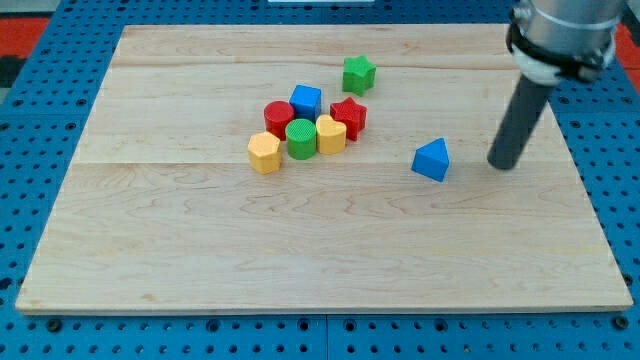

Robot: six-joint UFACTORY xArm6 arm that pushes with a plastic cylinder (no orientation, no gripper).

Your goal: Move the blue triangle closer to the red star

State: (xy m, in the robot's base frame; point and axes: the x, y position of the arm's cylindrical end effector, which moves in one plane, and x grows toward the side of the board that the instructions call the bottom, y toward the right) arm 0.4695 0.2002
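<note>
The blue triangle (431, 160) lies alone on the wooden board (300, 250), right of centre. The red star (349, 116) sits to its upper left, at the right edge of a cluster of blocks. My tip (502, 164) rests on the board just right of the blue triangle, a small gap apart from it. The dark rod rises from the tip toward the view's top right corner.
The cluster beside the red star holds a blue cube (306, 100), a red cylinder (278, 117), a green cylinder (300, 138) and two yellow blocks (331, 134) (264, 153). A green star (358, 74) lies above the cluster.
</note>
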